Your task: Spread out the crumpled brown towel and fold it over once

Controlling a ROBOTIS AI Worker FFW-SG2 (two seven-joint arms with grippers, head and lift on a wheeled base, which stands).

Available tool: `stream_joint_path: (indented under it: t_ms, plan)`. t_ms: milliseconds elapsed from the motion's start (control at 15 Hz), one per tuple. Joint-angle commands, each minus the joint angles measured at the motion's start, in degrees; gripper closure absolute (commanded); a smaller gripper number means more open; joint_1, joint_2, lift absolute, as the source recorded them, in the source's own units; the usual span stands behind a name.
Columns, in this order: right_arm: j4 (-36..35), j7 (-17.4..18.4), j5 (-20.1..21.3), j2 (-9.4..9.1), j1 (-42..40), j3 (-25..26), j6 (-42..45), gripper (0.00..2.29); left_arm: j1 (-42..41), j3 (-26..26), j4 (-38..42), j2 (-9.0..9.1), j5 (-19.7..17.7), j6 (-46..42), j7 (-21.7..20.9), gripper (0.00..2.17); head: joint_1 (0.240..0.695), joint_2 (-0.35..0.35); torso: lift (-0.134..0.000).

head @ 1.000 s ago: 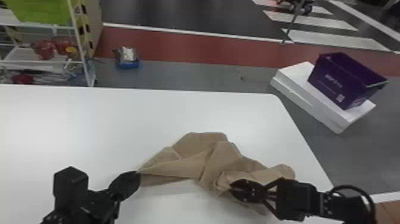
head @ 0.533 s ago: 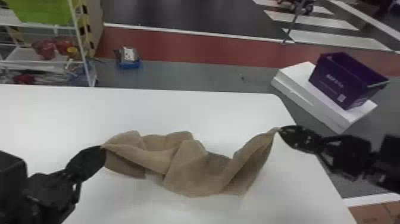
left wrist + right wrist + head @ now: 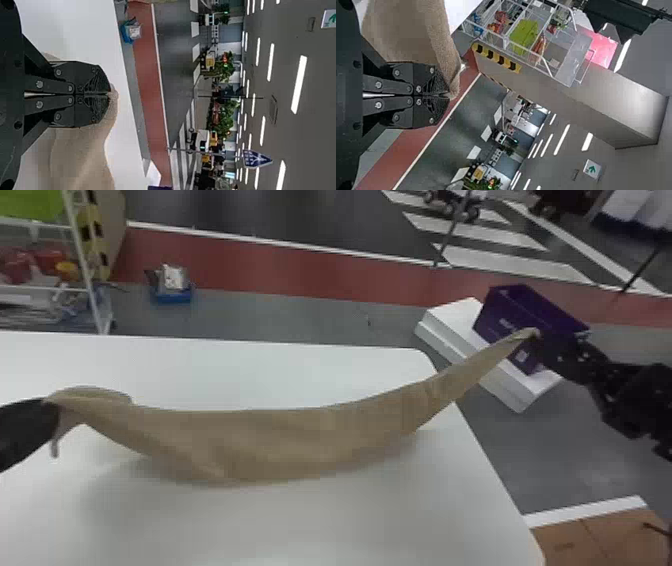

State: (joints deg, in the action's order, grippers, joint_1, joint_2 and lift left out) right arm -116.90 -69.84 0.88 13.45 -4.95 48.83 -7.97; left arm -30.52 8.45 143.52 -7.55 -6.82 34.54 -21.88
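- Since the earlier head frame: right gripper (image 3: 541, 339) has gone up and outward toward 2 o'clock, left gripper (image 3: 49, 409) outward toward 9; brown towel (image 3: 300, 440) was a rumpled heap between them, now drawn into a long sagging band.
- Table (image 3: 310, 520): white, runs from 9 o'clock through 6 in the head view, rounded far corner toward 1.
- Wire rack (image 3: 85, 275): 10 o'clock, on the floor beyond the table, green bin (image 3: 32, 205) up top.
- Brown towel: slung between both grippers over the table, 9 o'clock end low, other end rising toward 2–3 and past the table edge. Not flat, not folded; belly sags toward 6–7, shadow beneath. Can't tell if the lower edge touches the table. Small flap dangles at the 9 o'clock end.
- White slabs (image 3: 452, 315): stacked on the floor, 2–3 o'clock, purple bin (image 3: 530, 305) on top.
- Left gripper, left wrist view (image 3: 107, 94): jaws closed together, towel edge pinched at the tips.
- Right gripper, right wrist view (image 3: 448, 95): same, jaws together, towel corner nipped at the tips.
- Blue container (image 3: 172, 296): on the floor, 10–11 o'clock, silvery packet in it.
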Motion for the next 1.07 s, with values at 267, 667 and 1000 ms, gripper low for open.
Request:
stream_joint_path:
  t_ms: [267, 667, 1000]
  plan:
    - [1.1, 1.4, 1.2, 0.7, 1.1, 0.4, -2.4, 1.54, 0.9, 2.9, 2.2, 0.17, -1.1, 1.6, 0.5, 1.98, 0.666, -0.335, -0.123]
    - [12.7, 6.6, 8.4, 3.25, 6.9, -7.2, 1.2, 1.54, 9.1, 4.5, -5.9, 0.26, 0.2, 7.6, 1.2, 1.98, 0.673, -0.312, -0.123]
    - [21.0, 13.2, 9.8, 2.19, 16.4, -14.5, 2.6, 1.54, 20.7, 4.1, -18.8, 0.26, 0.0, 7.6, 2.3, 1.98, 0.641, -0.219, -0.123]
